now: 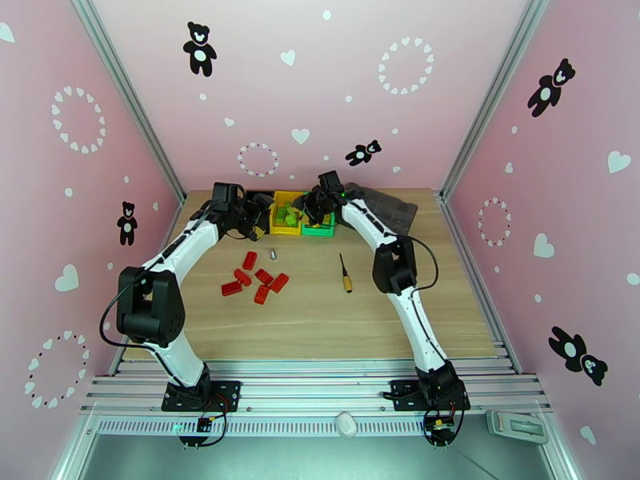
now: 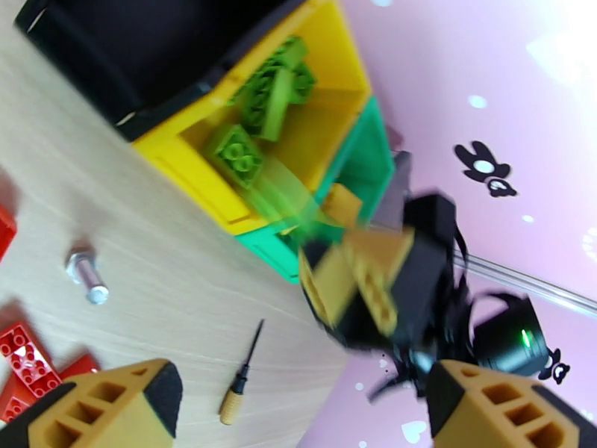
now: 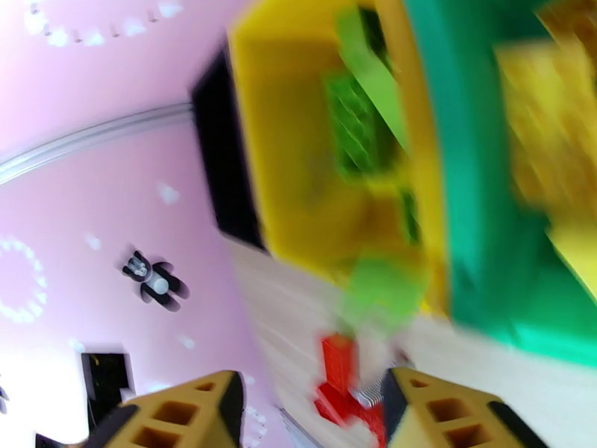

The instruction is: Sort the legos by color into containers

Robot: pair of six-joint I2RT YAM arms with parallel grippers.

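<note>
The wooden table (image 1: 320, 330) is a pale plank surface closed in by pink walls (image 1: 320, 74) printed with teddy bears and hearts. Slotted aluminium rails (image 1: 320, 387) along its near edge carry both arm bases.

The three bins stand in a row touching one another at the middle of the far edge: the black bin (image 2: 149, 46) on the left, the yellow bin (image 2: 186, 162) in the middle and the green bin (image 2: 373, 154) on the right. A dark grey tray (image 1: 396, 206) lies just right of them, towards the far right corner.

Green legos (image 2: 272, 91) lie in the yellow bin, and yellow legos (image 3: 548, 136) in the green one. The red legos (image 1: 256, 282) are scattered left of the table's centre, with a metal bolt (image 2: 88, 276) just beyond them and an orange-handled screwdriver (image 1: 346, 274) to their right.

The left gripper (image 2: 302, 390) hangs by the black bin, jaws wide apart and holding nothing. The right gripper (image 3: 313, 390) is over the yellow and green bins, its jaws also apart. A blurred green brick (image 3: 380, 289) shows just past its fingertips, above the yellow bin's near rim.

Bare wood runs from the red legos to the near edge and along the right edge. The far edge is crowded.
</note>
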